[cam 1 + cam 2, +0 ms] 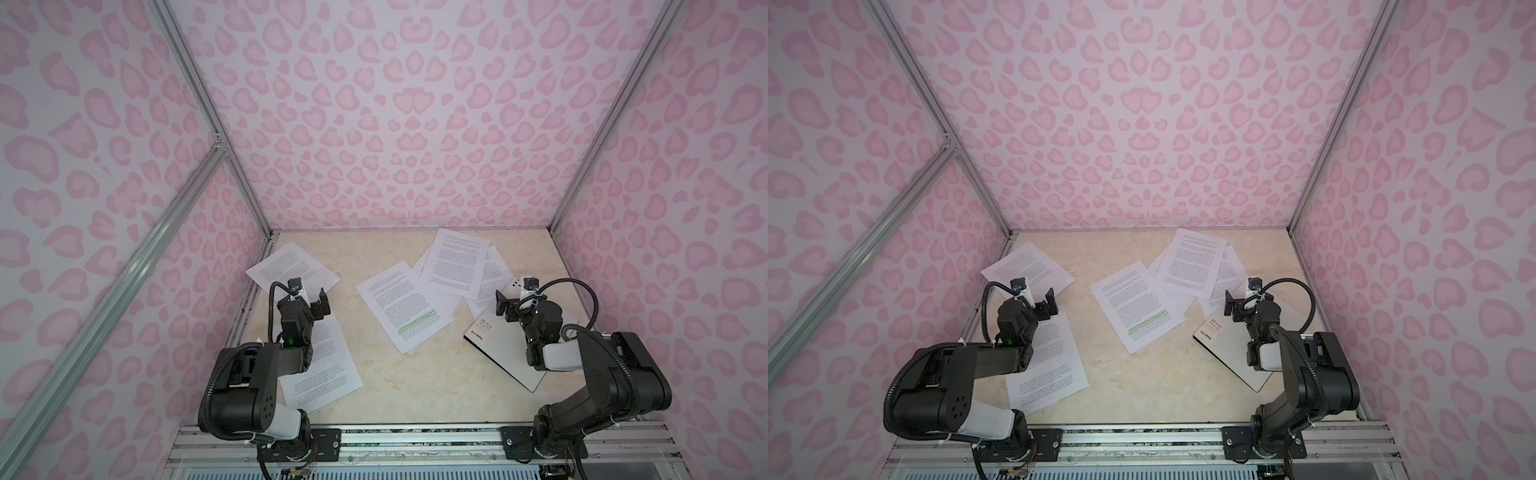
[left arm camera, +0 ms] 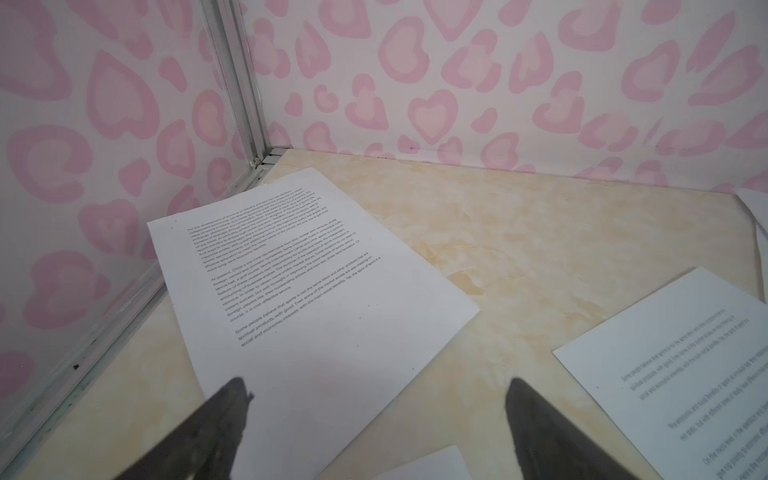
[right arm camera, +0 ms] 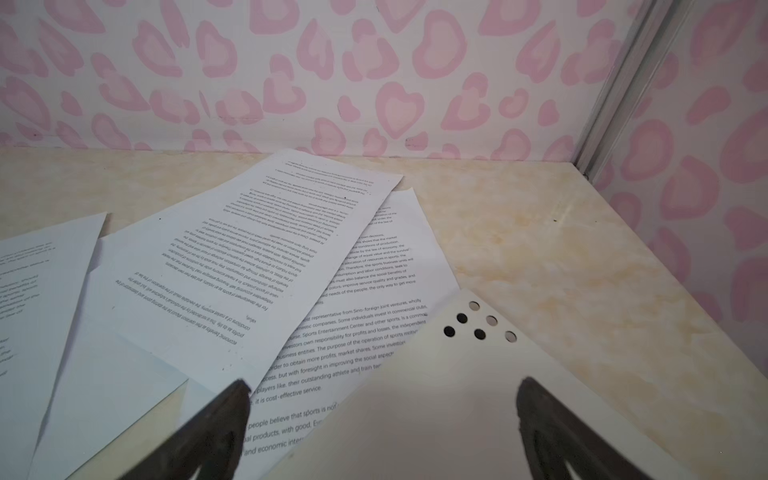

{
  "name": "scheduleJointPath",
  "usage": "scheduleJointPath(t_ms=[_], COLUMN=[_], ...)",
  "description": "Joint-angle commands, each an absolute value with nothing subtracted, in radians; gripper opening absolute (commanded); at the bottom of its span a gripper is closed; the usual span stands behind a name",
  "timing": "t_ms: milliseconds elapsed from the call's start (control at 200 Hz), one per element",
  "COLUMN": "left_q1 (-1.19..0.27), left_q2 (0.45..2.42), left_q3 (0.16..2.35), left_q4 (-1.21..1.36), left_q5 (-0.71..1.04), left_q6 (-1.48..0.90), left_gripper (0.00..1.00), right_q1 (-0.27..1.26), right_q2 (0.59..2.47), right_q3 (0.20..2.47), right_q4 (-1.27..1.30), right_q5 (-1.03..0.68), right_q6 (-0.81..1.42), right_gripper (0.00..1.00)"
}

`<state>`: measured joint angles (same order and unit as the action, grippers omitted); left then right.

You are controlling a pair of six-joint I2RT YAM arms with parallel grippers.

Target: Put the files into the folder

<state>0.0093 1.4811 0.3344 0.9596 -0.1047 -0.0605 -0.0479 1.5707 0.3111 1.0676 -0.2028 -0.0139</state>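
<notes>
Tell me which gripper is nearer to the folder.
Right. The right gripper hangs over the far end of the folder; the left gripper is across the table, above loose sheets.

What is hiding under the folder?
A printed sheet pokes out from under the folder at its far edge. Whether more sheets lie beneath cannot be seen; the folder covers that.

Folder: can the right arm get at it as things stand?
Probably yes. The right gripper hangs open over the folder, which lies closed with nothing on top; its far corner rests on a printed sheet.
</notes>
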Motion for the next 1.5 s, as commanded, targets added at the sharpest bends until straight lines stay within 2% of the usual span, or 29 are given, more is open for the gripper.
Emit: scheduleJointPath(t_ms=[0,1080,1145,1215,1280,1335,1410,1495], left_q1=[0.011,0.019,0.009,-0.067,-0.117,-0.155,-0.165,-0.192], left_q2=[1.478,1.476,1.464,1.381,1.315,1.246,1.154,1.09], left_q3=[0.334,0.334,0.332,0.43,0.552,0.643,0.75,0.752], left_q4=[0.978,0.977,0.988,0.744,0.528,0.324,0.036,-0.055], left_q5=[-0.089,-0.07,-0.129,-0.411,-0.519,-0.579,-0.437,-0.23], left_q6=[-0.049,-0.055,-0.063,-0.071,-0.092,-0.221,-0.438,-0.667], left_gripper=[0.98,0.98,0.98,0.98,0.98,0.98,0.97,0.98], right_q1=[-0.046,-0.067,-0.055,-0.032,0.013,0.047,0.047,0.001], right_q2=[1.573,1.575,1.568,1.493,1.383,1.302,1.244,1.228], right_q3=[0.314,0.312,0.315,0.316,0.355,0.44,0.562,0.685], right_q4=[1.08,1.089,1.078,1.011,0.859,0.653,0.4,0.11], right_q5=[-0.199,-0.178,-0.142,-0.027,0.126,0.22,0.322,0.373], right_q6=[-0.014,0.019,0.016,0.03,0.028,0.055,0.252,0.494], right_gripper=[1.0,1.0,1.0,1.0,1.0,1.0,1.0,1.0])
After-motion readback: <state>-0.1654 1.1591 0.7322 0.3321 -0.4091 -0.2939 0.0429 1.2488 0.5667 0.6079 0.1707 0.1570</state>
